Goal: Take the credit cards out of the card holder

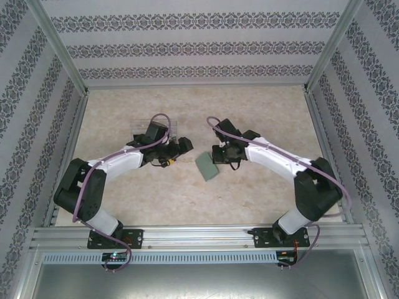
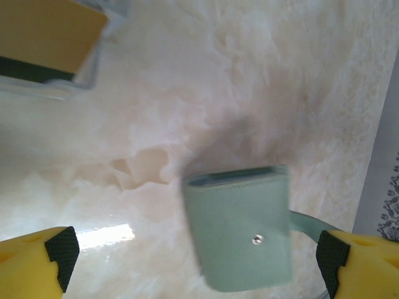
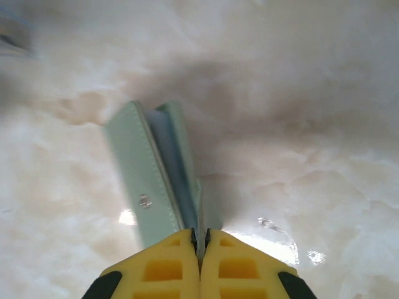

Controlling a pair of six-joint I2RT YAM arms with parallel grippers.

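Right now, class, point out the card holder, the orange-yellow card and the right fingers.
card holder point(image 2: 237, 218): left wrist view, middle of its green face.
orange-yellow card point(image 2: 47, 31): left wrist view, its flat face.
right fingers point(image 3: 165, 268): right wrist view, one yellow finger's body.

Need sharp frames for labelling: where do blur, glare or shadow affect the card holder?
Left wrist: card holder blurred along its left edge, glare streak on the table beside it. Right wrist: holder fairly sharp, shadow behind it, glare spots by the right gripper. Top external: evenly lit, holder small.
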